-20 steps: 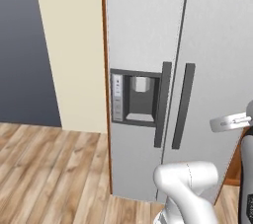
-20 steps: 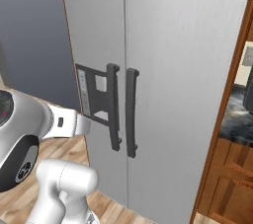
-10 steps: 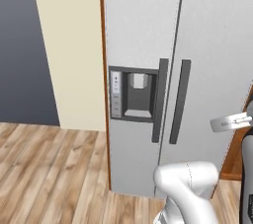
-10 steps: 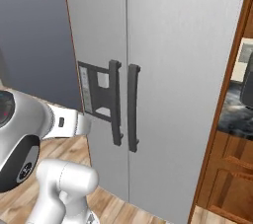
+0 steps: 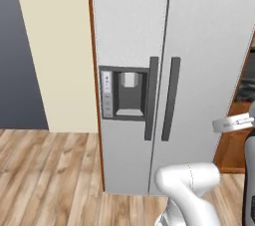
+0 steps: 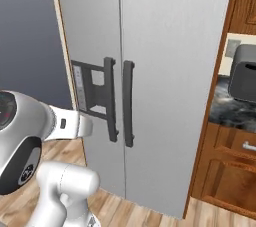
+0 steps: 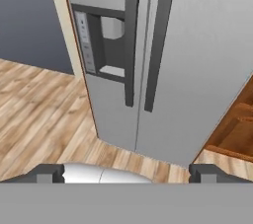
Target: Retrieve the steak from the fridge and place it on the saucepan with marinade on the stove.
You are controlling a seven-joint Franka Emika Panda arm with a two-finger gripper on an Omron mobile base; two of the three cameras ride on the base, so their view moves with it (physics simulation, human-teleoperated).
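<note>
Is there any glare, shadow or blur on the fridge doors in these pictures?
Left base view: the fridge is evenly lit with no glare. Right base view: its handles look soft-edged, slightly blurred. Hand view: the dispenser recess is darker, shaded inside.

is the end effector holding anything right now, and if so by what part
Nothing is held. In the hand view the end effector is open, its fingertips wide apart with only floor and part of the robot itself between them, well short of the closed fridge and its handles.

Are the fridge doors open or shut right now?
Shut. Both fridge doors lie flush, their dark handles side by side, and no interior shows.
</note>
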